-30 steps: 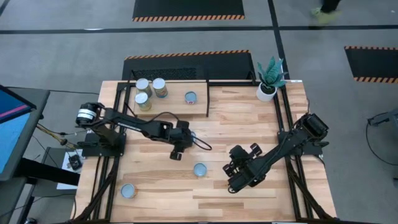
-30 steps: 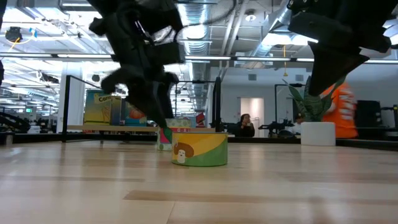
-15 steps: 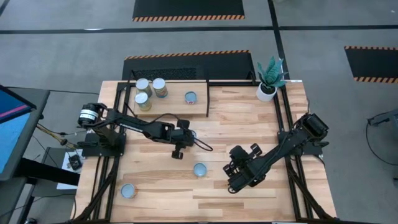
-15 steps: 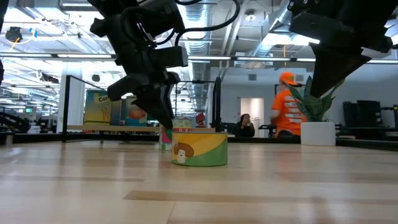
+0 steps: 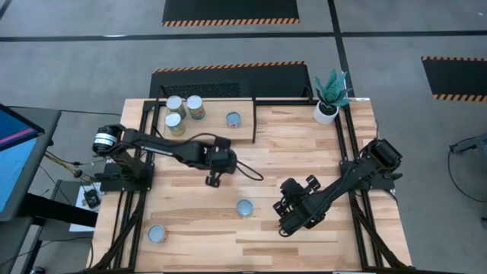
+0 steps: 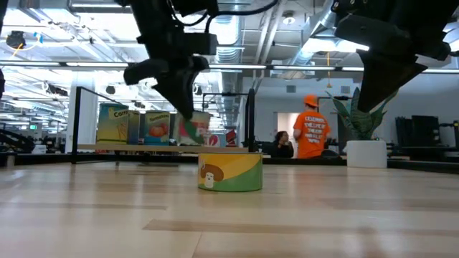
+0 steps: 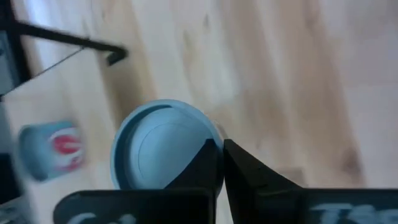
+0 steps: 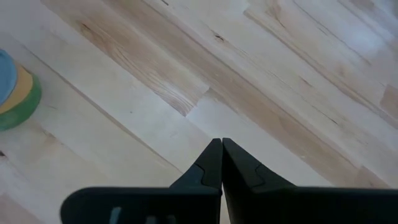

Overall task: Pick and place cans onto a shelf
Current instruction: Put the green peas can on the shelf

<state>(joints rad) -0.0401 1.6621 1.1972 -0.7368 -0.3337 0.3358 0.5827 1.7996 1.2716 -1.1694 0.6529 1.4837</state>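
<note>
Held can (image 7: 158, 146) — blue-silver top, gripped at its rim by the left gripper (image 7: 221, 144), fingers pressed together on that thin edge. In the low view it hangs tilted, clear of the table (image 5: 304, 144), roughly mid-table and just in front of the shelf (image 5: 213, 128).
Shelf cans (image 5: 175, 104): four, three clustered at the left end, one apart near the right rail.
Table cans: one (image 5: 244, 207) mid-front with a mushroom label, one (image 5: 157, 233) at the front-left corner.
Right gripper (image 8: 222, 142) — fingers closed on nothing, above bare wood just right of the mid-front can.
Plant pot (image 5: 326, 112) at the back right.
Person in orange (image 6: 310, 136) in the room behind.
</note>
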